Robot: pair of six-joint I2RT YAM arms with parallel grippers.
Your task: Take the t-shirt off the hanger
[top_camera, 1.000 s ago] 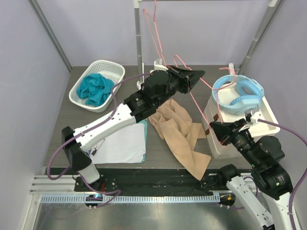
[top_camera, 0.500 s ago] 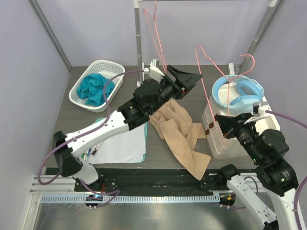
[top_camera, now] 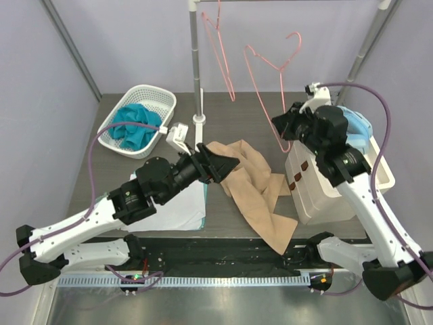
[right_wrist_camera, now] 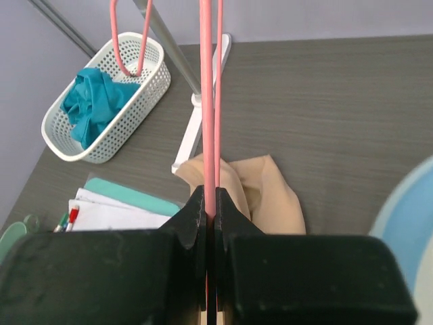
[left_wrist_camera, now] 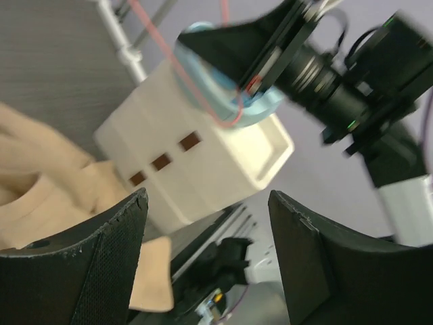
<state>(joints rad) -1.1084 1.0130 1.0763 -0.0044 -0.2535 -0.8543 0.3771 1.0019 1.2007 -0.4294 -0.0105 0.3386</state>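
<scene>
The tan t-shirt lies crumpled on the table, off the hanger; it also shows in the right wrist view and at the left edge of the left wrist view. My right gripper is shut on the lower wire of the bare pink hanger, holding it up in the air above the table. In the right wrist view the hanger runs straight up from the closed jaws of the right gripper. My left gripper hovers open and empty over the shirt's left edge; its fingers stand wide apart.
A second pink hanger hangs on the rack by the pole. A white basket with teal cloth stands at back left. A white box with blue rings is at right. Folded white cloth lies near left.
My left gripper opened, let go near the hanger and drew back down toward the near left. My right arm lifted the hanger up and toward the back.
</scene>
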